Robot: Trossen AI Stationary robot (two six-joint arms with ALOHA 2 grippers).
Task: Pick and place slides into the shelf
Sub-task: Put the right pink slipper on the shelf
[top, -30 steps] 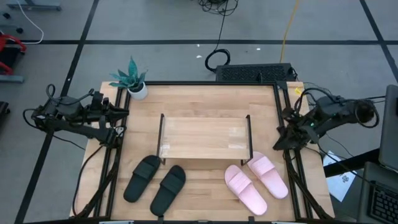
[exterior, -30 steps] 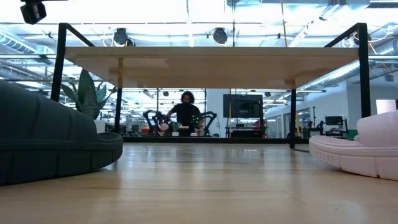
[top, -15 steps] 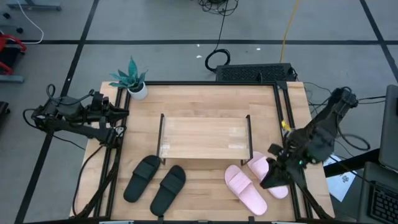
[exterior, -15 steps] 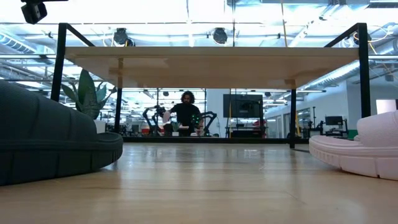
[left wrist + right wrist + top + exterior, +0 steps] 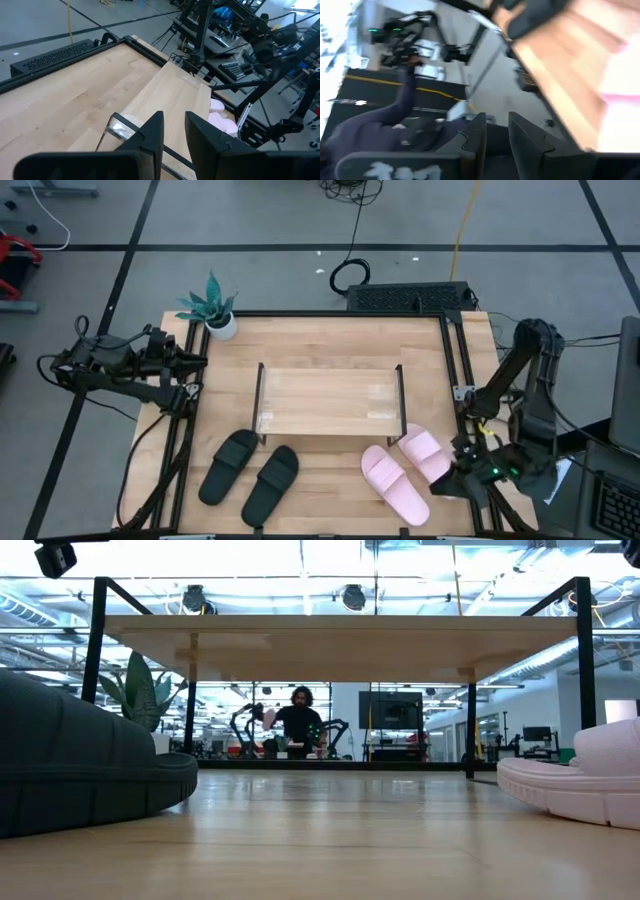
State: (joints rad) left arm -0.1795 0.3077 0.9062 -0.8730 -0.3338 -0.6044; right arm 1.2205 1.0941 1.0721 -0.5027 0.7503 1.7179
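Observation:
The shelf (image 5: 330, 400) stands mid-table on its thin black end frames; the low view shows its top board (image 5: 340, 640) from below. Two black slides (image 5: 250, 473) lie sole-down on the tabletop in front of its left half, and two pink slides (image 5: 410, 470) in front of its right end. My right gripper (image 5: 447, 483) hovers at the near right corner beside the pink slides, fingers a little apart around nothing (image 5: 495, 120). My left gripper (image 5: 190, 365) waits at the left edge, fingers narrowly apart and empty (image 5: 174, 117).
A potted plant (image 5: 215, 310) stands at the far left corner. Black frame rails (image 5: 460, 360) run along both table sides. A black box (image 5: 410, 297) sits beyond the far edge. A person (image 5: 300, 725) is in the room far behind the table.
My right arm has swung from the table's right edge toward the near edge and sunk a little, turning its gripper toward the pink slides. Slides and shelf have not moved.

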